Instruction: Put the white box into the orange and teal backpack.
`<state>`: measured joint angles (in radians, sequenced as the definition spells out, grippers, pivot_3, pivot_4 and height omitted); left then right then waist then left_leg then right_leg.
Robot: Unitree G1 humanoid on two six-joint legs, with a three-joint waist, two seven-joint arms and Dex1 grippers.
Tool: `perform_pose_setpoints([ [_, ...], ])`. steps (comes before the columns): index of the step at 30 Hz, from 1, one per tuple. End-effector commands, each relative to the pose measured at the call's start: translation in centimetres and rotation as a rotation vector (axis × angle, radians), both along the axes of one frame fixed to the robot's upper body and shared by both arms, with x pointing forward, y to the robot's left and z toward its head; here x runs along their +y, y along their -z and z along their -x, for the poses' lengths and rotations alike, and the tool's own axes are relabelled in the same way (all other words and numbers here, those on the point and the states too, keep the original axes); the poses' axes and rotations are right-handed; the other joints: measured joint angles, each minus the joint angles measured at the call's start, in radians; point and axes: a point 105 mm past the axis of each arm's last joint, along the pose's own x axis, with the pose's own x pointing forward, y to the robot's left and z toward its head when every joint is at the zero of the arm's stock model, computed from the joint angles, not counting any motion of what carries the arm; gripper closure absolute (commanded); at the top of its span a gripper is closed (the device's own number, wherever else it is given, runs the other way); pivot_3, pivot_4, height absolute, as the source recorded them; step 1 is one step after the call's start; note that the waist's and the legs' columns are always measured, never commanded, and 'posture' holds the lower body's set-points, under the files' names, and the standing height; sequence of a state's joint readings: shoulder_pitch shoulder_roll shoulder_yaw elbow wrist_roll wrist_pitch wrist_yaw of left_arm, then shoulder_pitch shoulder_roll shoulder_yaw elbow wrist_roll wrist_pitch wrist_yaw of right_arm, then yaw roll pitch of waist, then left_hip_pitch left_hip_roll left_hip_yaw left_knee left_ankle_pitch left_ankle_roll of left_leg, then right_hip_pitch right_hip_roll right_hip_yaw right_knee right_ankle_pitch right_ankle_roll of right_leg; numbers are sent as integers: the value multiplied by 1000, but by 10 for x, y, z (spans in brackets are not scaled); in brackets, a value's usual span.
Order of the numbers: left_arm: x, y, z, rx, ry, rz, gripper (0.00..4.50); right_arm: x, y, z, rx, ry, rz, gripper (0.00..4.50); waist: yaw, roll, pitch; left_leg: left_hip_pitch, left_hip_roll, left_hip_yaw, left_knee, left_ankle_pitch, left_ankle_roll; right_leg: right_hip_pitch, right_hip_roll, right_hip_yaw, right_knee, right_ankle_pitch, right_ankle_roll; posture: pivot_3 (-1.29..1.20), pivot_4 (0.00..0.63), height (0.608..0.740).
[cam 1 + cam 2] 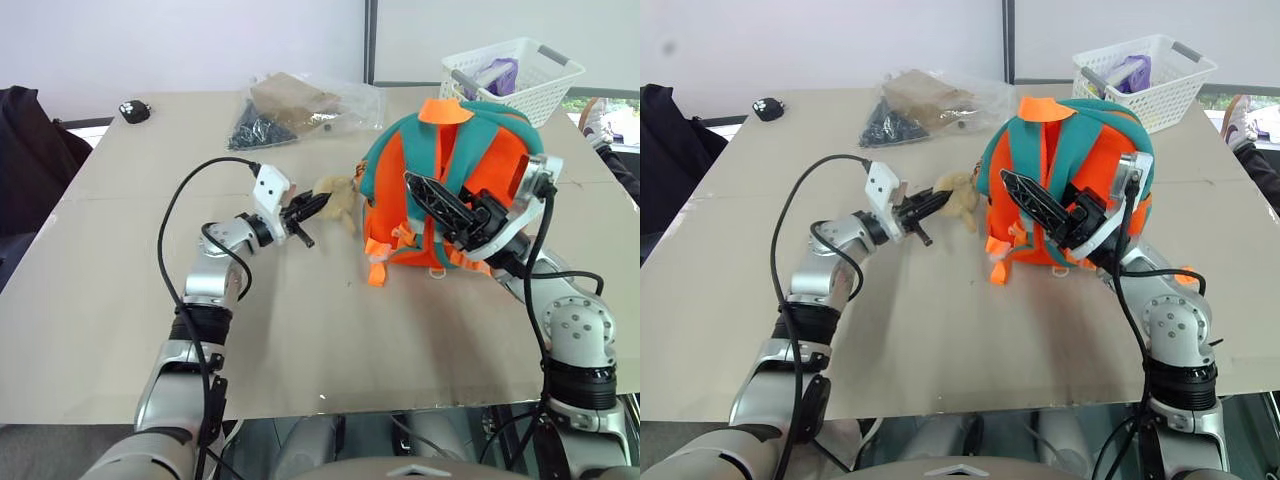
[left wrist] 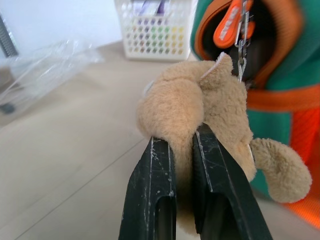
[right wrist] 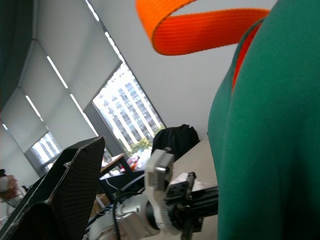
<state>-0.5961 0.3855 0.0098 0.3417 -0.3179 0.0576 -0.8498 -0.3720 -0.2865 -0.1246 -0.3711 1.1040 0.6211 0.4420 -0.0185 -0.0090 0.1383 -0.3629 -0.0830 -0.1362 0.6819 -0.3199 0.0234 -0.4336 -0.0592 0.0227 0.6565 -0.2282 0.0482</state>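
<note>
The orange and teal backpack (image 1: 455, 190) stands upright on the desk (image 1: 120, 300), right of centre and nearer the far edge than the near one. Its panels are orange, its trim and shoulder straps teal; an orange loop (image 1: 445, 110) rises from its top, and orange strap ends with buckles (image 1: 377, 262) hang at its base on the side toward the desk's middle. A tan plush toy (image 2: 205, 107), fastened by a small chain to an orange tab, hangs beside the backpack on that same side. The left gripper (image 1: 305, 215) is clamped on this toy, its two black fingers (image 2: 150, 195) pressed into the plush from either side. The right gripper (image 1: 1045, 215) lies against the backpack's near face, jaws spread apart with the backpack's teal fabric between them; one finger (image 1: 435, 200) extends across the orange panel. A white lattice basket (image 1: 515, 75) with grey handles stands at the far right corner, just behind the backpack, holding something purple. A clear plastic bag (image 1: 295, 105) with brown and dark contents lies along the far edge, left of the basket. A small black object (image 1: 134, 110) rests near the far left corner.
</note>
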Motion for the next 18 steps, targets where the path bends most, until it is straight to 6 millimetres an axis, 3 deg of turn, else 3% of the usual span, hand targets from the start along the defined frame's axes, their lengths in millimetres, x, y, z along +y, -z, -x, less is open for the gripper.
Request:
perform_pose_setpoints([
  [1, -1, -21, 7, -75, 36, 39, 4500, -1, -10, -9, -41, 74, 28, 34, -1, 0, 0, 0, 0, 0, 0, 0, 0, 0, 0, 0, 0, 0, 0, 0, 150, 740],
  [5, 0, -17, 9, -64, 39, 16, 4500, -3, -27, -13, -72, 87, -46, 34, -1, 0, 0, 0, 0, 0, 0, 0, 0, 0, 0, 0, 0, 0, 0, 0, 150, 740],
  [6, 0, -15, 9, -60, 40, 11, 4500, -4, -29, -14, -75, 90, -58, 269, -2, 0, 0, 0, 0, 0, 0, 0, 0, 0, 0, 0, 0, 0, 0, 0, 150, 740],
  [8, 0, -12, 10, -54, 41, 4, 4500, -5, -31, -15, -80, 96, -69, 856, -1, 0, 0, 0, 0, 0, 0, 0, 0, 0, 0, 0, 0, 0, 0, 0, 150, 740],
  [15, 4, -10, 11, -52, 33, -11, 4500, 2, -41, -7, -108, 58, -61, 4270, -4, 0, 0, 0, 0, 0, 0, 0, 0, 0, 0, 0, 0, 0, 0, 0, 150, 740],
  [18, 7, -11, 10, -64, 17, -29, 4500, 3, -57, -2, -145, 36, -96, 4446, -10, 0, 0, 0, 0, 0, 0, 0, 0, -1, 0, 0, 0, 0, 0, 0, 150, 740],
])
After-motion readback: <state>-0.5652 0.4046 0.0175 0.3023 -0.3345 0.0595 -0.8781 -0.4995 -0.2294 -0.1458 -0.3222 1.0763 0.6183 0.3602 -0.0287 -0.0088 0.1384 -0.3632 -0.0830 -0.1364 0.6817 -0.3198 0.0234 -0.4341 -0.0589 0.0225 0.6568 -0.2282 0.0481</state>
